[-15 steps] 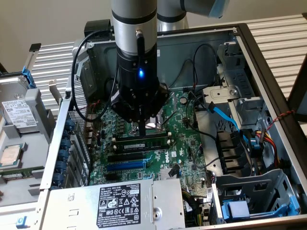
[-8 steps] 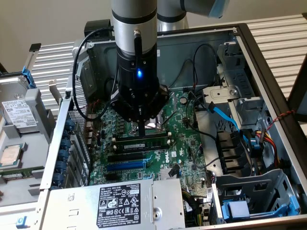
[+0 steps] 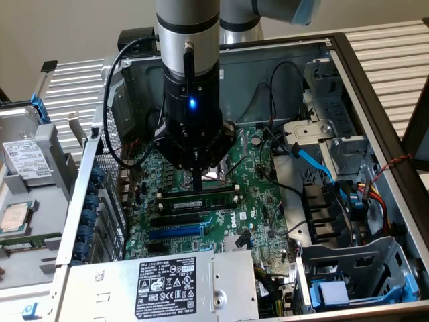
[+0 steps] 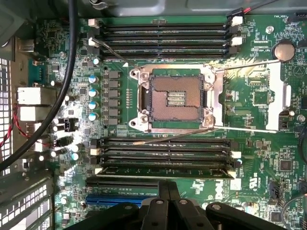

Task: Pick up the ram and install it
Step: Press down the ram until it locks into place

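You've got the gripper (image 3: pixel 196 180) low inside the open computer case (image 3: pixel 375 100), over the motherboard (image 3: pixel 258 201), just near-side of the empty CPU socket (image 4: pixel 175 98). Jaws clenched tight together; nothing pinched between them that you can make out. The ram (image 3: pixel 199 198) lies seated in a memory slot directly beneath the fingertips, running left to right in the exterior view. In the wrist view the ram (image 4: pixel 163 171) occupies the slot of that bank closest to the gripper. The blue expansion slot (image 3: pixel 175 232) sits nearer still, and the power supply (image 3: pixel 161 285) nearest.
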Controlling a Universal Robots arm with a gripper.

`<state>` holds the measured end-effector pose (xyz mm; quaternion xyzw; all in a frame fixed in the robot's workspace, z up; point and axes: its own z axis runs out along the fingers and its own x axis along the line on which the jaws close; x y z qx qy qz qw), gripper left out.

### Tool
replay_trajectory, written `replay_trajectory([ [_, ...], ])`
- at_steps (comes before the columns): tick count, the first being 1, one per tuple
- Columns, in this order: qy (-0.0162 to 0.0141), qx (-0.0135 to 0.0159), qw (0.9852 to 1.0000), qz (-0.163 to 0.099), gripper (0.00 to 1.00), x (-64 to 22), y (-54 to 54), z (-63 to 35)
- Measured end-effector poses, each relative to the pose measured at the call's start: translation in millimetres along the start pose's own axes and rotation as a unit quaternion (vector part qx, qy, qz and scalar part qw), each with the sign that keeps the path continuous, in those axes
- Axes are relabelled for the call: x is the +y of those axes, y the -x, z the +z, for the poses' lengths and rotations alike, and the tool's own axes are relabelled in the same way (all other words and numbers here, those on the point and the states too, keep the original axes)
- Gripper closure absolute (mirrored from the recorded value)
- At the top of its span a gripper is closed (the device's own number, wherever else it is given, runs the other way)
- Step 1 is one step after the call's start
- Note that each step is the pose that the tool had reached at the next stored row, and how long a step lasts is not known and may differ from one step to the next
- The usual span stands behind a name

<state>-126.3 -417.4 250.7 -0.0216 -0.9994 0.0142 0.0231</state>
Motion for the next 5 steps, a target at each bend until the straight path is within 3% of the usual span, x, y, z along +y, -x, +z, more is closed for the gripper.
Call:
replay_trajectory([
  [5,0.0,0.0,1.0,0.0,0.89,0.0,0.0,0.0],
])
